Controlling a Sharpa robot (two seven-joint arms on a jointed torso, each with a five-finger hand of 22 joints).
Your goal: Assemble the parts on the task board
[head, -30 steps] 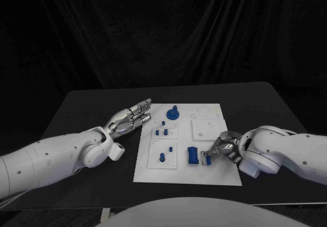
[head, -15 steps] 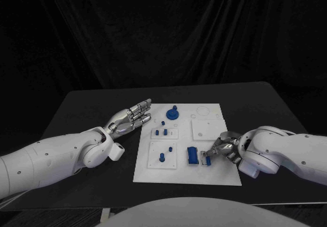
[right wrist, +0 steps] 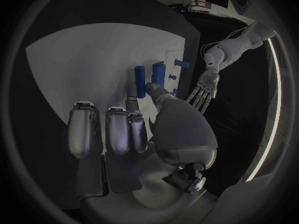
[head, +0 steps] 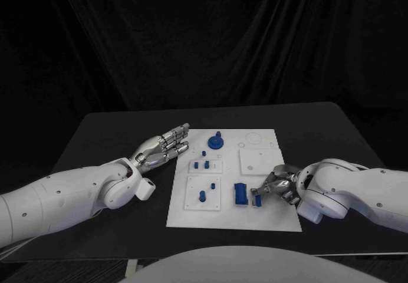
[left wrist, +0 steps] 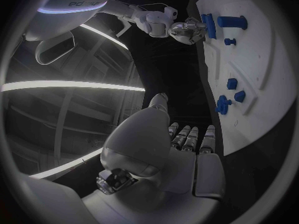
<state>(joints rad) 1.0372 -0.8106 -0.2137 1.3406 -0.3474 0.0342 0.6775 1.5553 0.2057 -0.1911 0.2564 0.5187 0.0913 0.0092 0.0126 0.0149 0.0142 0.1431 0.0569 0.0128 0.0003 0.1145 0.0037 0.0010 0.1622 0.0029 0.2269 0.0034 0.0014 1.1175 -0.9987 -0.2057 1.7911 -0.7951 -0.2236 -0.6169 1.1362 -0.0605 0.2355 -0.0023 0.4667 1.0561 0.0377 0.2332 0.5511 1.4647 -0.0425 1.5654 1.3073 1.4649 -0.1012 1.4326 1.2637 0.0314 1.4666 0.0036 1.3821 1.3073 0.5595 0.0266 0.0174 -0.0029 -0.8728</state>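
Slightly nearer now, the right hand [head: 276, 187] pinches a blue peg [head: 257, 200] beside the blue block [head: 242, 194]; seating seems underway. Left hand [head: 161, 147] stays spread.

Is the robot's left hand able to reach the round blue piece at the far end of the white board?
Probably yes. The left hand hovers open beside the task board, and nothing stands between it and the round blue piece.

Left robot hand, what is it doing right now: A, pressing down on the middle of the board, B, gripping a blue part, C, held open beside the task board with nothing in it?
C: the left robot hand has its fingers spread and empty, beside the task board.
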